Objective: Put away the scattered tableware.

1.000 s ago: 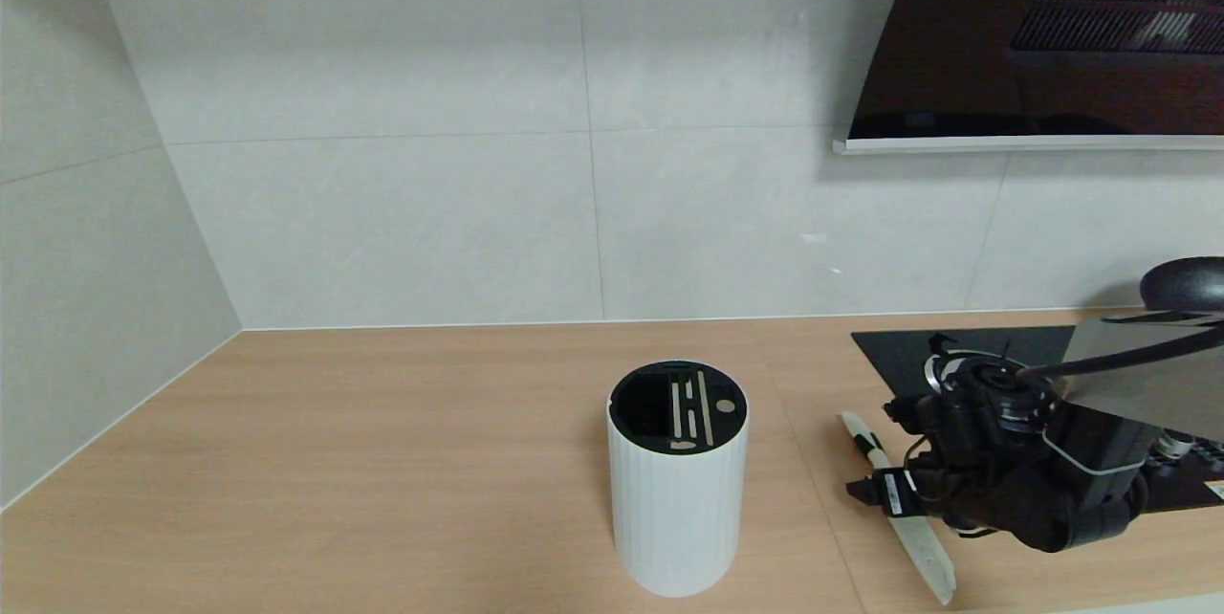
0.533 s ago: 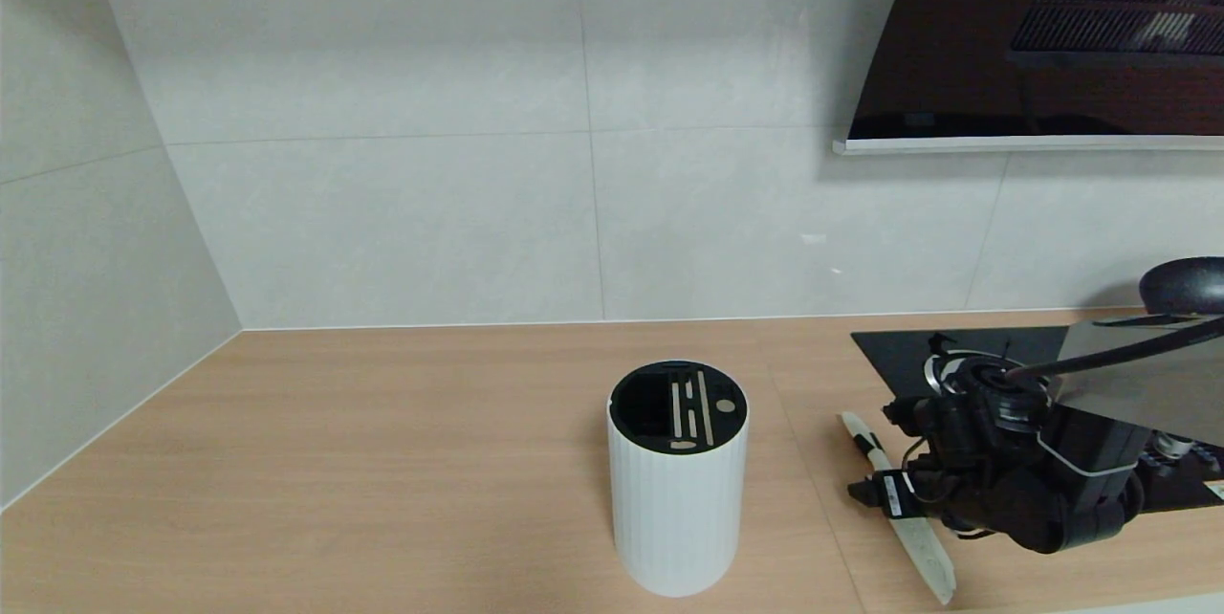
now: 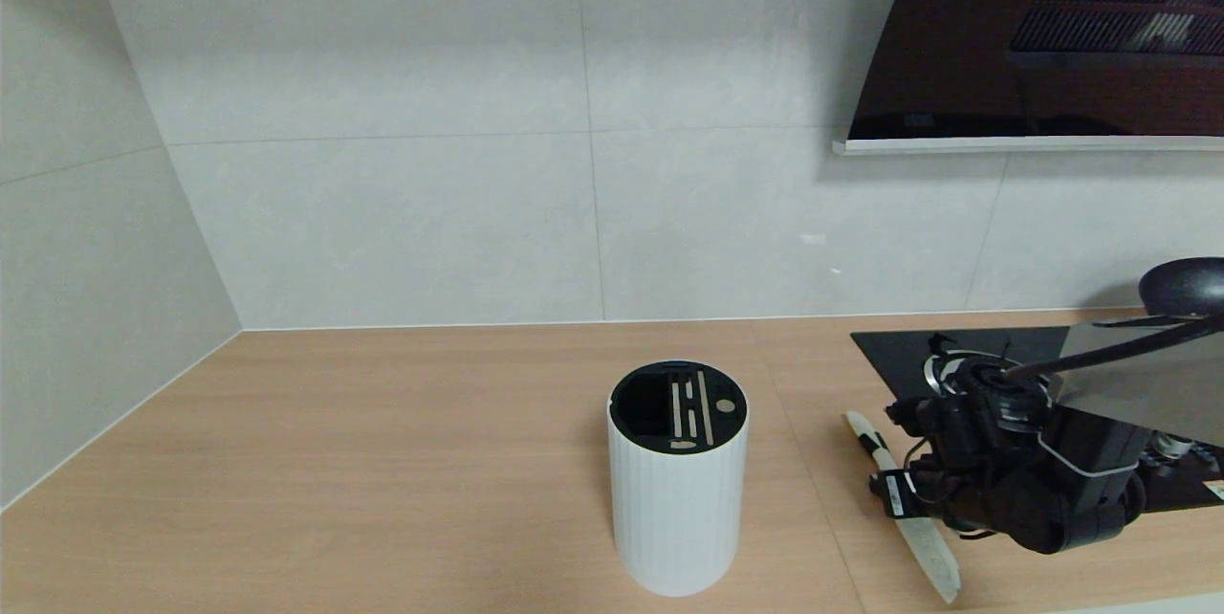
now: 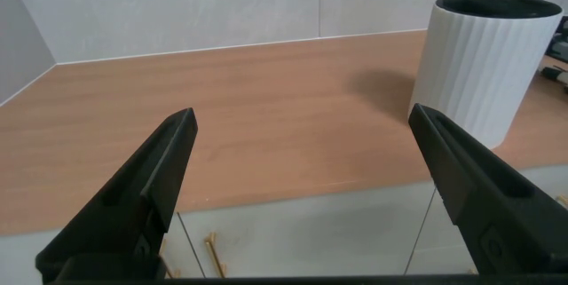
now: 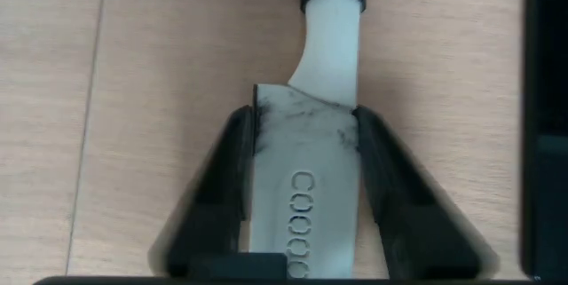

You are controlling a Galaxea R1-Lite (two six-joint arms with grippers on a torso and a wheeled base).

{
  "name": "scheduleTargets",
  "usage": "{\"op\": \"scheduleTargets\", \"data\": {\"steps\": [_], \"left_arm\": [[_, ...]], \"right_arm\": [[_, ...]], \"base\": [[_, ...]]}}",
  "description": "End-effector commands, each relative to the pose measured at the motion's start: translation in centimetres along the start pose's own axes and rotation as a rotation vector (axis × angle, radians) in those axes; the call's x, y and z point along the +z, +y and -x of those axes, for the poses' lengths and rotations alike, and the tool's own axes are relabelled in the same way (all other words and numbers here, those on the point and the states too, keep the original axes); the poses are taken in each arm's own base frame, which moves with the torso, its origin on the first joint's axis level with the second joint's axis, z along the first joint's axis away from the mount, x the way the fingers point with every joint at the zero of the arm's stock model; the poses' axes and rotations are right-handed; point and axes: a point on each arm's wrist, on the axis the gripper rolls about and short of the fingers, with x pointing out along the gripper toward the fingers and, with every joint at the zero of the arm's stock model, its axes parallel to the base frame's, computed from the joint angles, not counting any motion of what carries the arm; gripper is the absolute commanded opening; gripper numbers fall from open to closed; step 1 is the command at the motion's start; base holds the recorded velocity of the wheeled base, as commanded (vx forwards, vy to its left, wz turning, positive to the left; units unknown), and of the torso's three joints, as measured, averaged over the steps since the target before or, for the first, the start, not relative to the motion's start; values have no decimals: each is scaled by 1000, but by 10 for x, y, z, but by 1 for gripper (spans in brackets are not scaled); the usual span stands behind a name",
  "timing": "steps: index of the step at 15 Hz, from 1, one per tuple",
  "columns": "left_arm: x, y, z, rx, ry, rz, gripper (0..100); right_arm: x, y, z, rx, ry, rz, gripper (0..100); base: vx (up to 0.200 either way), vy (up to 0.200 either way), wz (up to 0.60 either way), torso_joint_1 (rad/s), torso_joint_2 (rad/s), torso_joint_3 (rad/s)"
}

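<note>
Nearby, knife (image 3: 930,554) between holder (image 3: 677,490) and cooktop (image 3: 889,356).

Right end effector (image 5: 306,130) pinches knife (image 5: 330,36); left end effector (image 4: 302,118) spread wide.

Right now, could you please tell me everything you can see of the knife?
The knife lies flat on the wooden counter, between the white holder and the black hob. Its blade looks ceramic: white, smudged grey, with a row of oval marks. The handle is white with a black band. The right gripper clasps the blade by both edges.
</note>
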Motion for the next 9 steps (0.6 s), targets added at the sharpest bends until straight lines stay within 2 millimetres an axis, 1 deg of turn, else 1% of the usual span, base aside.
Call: {"op": "scheduleTargets", "data": {"steps": [1,3,4,7,9], "left_arm": [[0,0,0,0,0,0,100],[0,0,0,0,0,0,100],[0,0,0,0,0,0,100],[0,0,0,0,0,0,100],[0,0,0,0,2,-7,100]], "right_arm": [[-1,0,0,-5,4,0,0],[6,0,6,-4,-22,-3,0],[14,0,15,-1,-51,-3,0],[41,1,60,11,-172,-12,0],[54,7,93,32,-247,-4,0]], "base": [[0,0,0,0,0,0],[0,0,0,0,0,0],[0,0,0,0,0,0],[0,0,0,0,0,0],[0,0,0,0,0,0]]}}
